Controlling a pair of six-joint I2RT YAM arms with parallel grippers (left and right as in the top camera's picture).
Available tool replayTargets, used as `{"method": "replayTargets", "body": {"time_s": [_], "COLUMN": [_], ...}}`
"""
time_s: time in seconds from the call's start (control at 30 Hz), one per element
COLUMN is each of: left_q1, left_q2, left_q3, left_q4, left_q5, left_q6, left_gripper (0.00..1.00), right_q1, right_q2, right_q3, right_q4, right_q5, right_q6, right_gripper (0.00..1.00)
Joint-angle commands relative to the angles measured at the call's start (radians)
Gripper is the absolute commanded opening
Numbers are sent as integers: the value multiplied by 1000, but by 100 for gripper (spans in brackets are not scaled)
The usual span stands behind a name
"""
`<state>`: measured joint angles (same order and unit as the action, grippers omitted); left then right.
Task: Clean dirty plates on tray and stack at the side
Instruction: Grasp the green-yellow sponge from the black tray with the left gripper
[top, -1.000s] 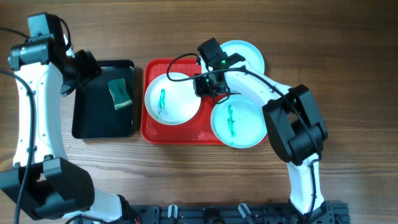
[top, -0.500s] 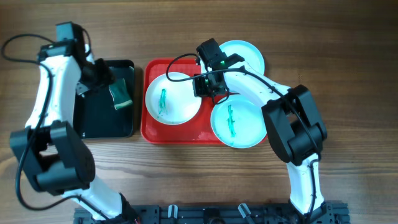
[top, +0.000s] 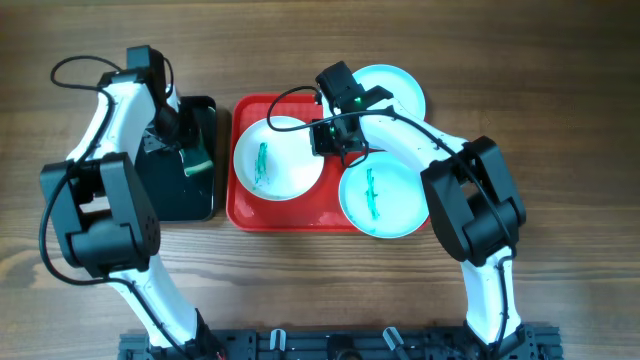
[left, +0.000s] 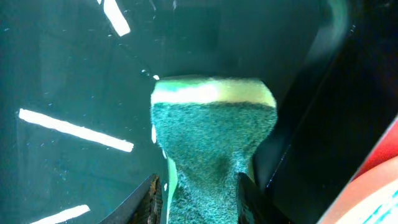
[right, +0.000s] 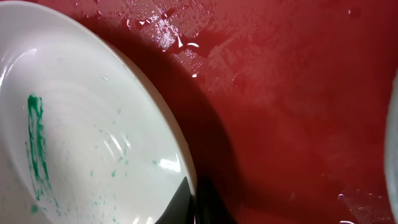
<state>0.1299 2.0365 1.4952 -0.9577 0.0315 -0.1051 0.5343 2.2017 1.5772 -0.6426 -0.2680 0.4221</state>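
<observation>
The cream-white plate (top: 277, 158) with a green smear lies at the left of the red tray (top: 290, 215). My right gripper (top: 330, 135) is shut on its right rim (right: 186, 168). A turquoise plate (top: 385, 197) with a green smear lies on the tray's right end. Another turquoise plate (top: 400, 88) lies over the tray's back right corner. My left gripper (top: 183, 140) is over the black tray, its fingers (left: 198, 199) on either side of the green sponge (left: 211, 143), not yet closed on it.
The black tray (top: 165, 195) stands left of the red tray, with the green sponge (top: 197, 160) at its right side. The red tray's floor (right: 292, 99) is wet. Bare wooden table lies in front.
My left arm has swung right and down over the black tray and come down on the sponge. The right arm and plates have not moved.
</observation>
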Motion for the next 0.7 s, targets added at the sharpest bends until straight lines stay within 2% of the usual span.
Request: {"method": "replayTargets", "body": {"time_s": [0.0,0.17,0.53,0.67], "left_q1": [-8,-13,-36,-32], "left_q2": [17,25,42,42], "left_q3": [-5,-5,-58,-87], "left_q4": [17,31,72,103], "left_q5": [23,27,-20,-22], "left_q6": [47,76,76,75], "left_gripper": [36,30,31,24], "right_q1": [2,2,2,2], "right_q2": [40,40,40,40], "right_q3": [-2,-2,-2,-2], "right_q4": [-14,-14,-14,-14], "right_q5": [40,40,43,43], "right_q6": [-3,-3,-5,-12], "right_gripper": [4,4,4,4]}}
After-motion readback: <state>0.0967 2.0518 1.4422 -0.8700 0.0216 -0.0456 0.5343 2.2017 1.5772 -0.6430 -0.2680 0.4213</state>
